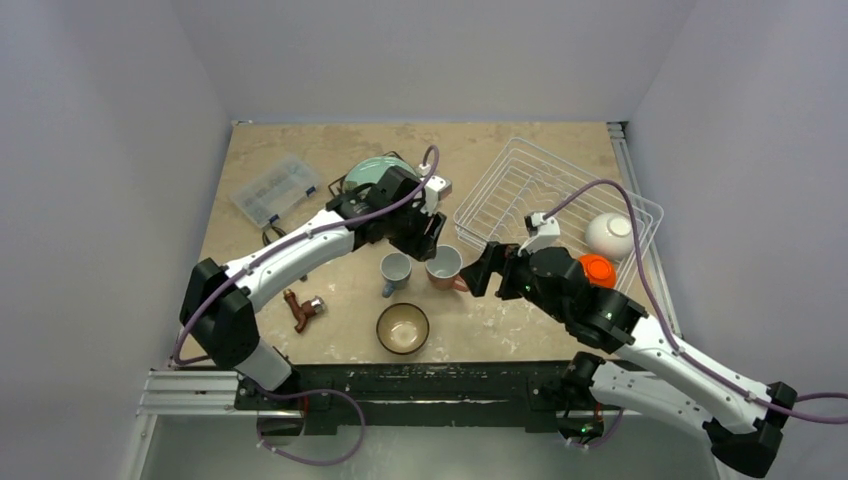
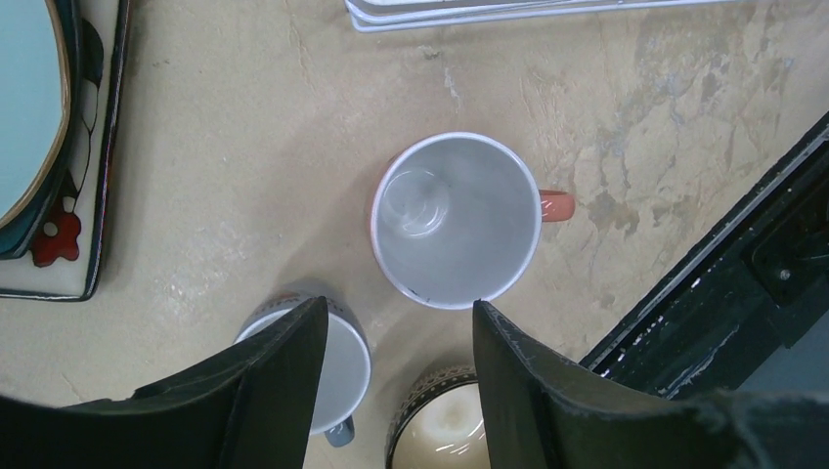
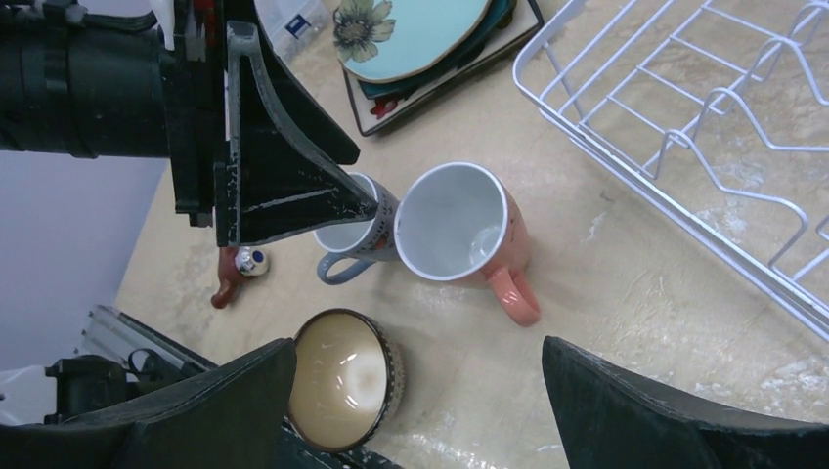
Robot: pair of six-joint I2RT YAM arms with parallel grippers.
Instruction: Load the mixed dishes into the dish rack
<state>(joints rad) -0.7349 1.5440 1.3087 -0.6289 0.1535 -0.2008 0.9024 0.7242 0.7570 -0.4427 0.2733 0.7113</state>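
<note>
The pink mug (image 1: 443, 265) and the pale blue mug (image 1: 395, 270) stand upright side by side on the table. The dark brown bowl (image 1: 402, 328) sits nearer the arms. My left gripper (image 1: 427, 236) hovers open and empty above the two mugs; in the left wrist view (image 2: 396, 305) the pink mug (image 2: 457, 220) lies just beyond its fingertips. My right gripper (image 1: 485, 270) is open and empty just right of the pink mug (image 3: 459, 230). The teal plate (image 1: 375, 172) lies on the square flowered plate (image 2: 68, 195). The white bowl (image 1: 610, 232) sits in the dish rack (image 1: 545, 180). The orange bowl (image 1: 597, 268) is at the rack's near corner.
A clear compartment box (image 1: 273, 188) lies at the far left. A small tap lies left of the brown bowl. The rack's near rim (image 3: 626, 186) runs right of the pink mug. The black mounting rail (image 1: 420, 385) edges the near side.
</note>
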